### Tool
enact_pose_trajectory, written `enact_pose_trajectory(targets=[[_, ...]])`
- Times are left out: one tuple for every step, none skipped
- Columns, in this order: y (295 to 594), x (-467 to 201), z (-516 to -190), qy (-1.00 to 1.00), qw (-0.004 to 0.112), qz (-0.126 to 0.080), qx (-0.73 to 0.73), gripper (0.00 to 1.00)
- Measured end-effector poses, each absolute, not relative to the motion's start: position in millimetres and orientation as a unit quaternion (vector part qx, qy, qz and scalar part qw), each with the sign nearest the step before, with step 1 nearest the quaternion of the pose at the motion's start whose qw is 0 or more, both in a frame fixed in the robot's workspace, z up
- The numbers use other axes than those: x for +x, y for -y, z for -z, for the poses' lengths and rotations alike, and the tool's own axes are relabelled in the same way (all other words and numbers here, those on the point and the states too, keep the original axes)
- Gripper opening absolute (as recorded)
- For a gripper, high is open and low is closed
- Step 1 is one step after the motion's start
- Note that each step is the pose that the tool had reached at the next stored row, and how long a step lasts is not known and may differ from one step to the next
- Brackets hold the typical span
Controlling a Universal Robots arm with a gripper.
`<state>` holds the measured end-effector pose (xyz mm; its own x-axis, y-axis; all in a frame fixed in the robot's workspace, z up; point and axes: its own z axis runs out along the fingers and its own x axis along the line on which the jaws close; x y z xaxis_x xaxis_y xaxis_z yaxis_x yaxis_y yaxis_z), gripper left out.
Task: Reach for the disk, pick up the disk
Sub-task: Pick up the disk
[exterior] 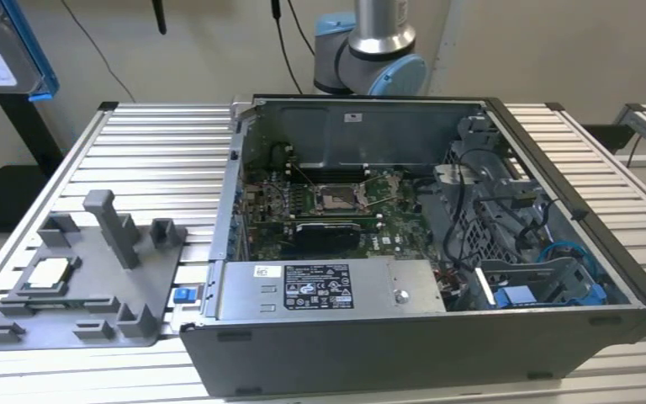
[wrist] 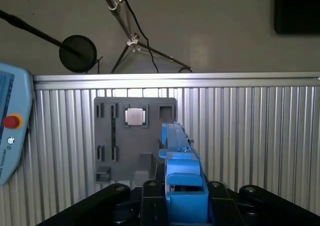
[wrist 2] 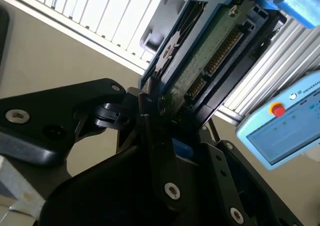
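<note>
Jaws: pinching the disk [wrist 2: 205, 50] at one end, closed tight on it.
Disk: hanging in the air clear of the counter [exterior: 144, 143], at the exterior view's upper left corner; blue bracket showing edge-on in the first wrist view.
Fixture plate [wrist: 135, 143]: lying on the counter, carrying the square chip [wrist: 136, 117].
Computer case [exterior: 436, 345]: sitting open, to the exterior view's right of the plate.
</note>
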<state>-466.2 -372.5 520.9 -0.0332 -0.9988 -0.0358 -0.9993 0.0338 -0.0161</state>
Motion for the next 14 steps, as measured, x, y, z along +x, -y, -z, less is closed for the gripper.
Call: enact_pose_trajectory(targets=[[372,-466,-521,-0.719,0.018,-0.007,-0.695,0.00],[372,-466,-521,-0.719,0.019,-0.007,-0.695,0.00],[372,-466,-521,-0.719,0.019,-0.007,-0.695,0.00],[372,-466,-521,-0.719,0.019,-0.007,-0.695,0.00],[372,-466,-521,-0.719,0.019,-0.007,-0.695,0.00],[372,-466,-521,-0.719,0.019,-0.007,-0.695,0.00],[372,-466,-521,-0.719,0.019,-0.007,-0.695,0.00],[372,-465,-521,-0.719,0.019,-0.007,-0.695,0.00],[372,-464,-521,-0.719,0.019,-0.007,-0.695,0.00],[372,-462,-521,-0.719,0.019,-0.007,-0.695,0.00],[372,-460,-521,-0.719,0.019,-0.007,-0.695,0.00],[372,-458,-521,-0.719,0.018,-0.007,-0.695,0.00],[372,-456,-521,-0.719,0.018,-0.007,-0.695,0.00],[372,-454,-521,-0.719,0.018,-0.007,-0.695,0.00]])
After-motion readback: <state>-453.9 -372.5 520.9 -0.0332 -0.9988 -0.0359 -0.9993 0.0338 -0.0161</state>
